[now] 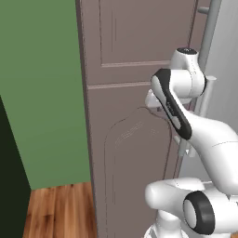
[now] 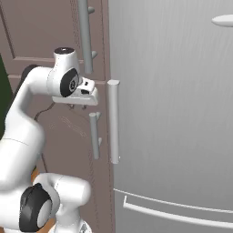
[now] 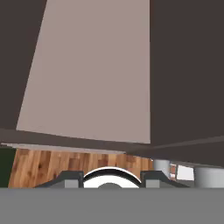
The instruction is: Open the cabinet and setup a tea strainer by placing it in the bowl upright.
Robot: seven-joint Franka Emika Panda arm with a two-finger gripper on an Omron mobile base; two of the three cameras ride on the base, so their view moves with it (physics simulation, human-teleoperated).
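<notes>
The tall brown-mauve cabinet (image 1: 135, 37) stands right in front of me, and its upper recessed-panel door looks shut. Its long grey bar handle (image 2: 84, 36) runs up the door's right edge. My gripper (image 2: 75, 105) hangs just below that handle's lower end, close to the cabinet face and pointing down. In the hand view the gripper (image 3: 111, 179) is open, its dark fingertips (image 3: 72, 179) apart with nothing between them, looking down the cabinet panel (image 3: 92, 70) toward the floor. The tea strainer and the bowl are out of view.
A shorter grey handle (image 2: 94, 134) sits on the cabinet's lower door. A silver fridge (image 2: 173, 91) with its own upright handle (image 2: 113, 120) stands directly right of the cabinet. A green wall (image 1: 42, 93) and wood floor (image 1: 56, 209) lie to the left.
</notes>
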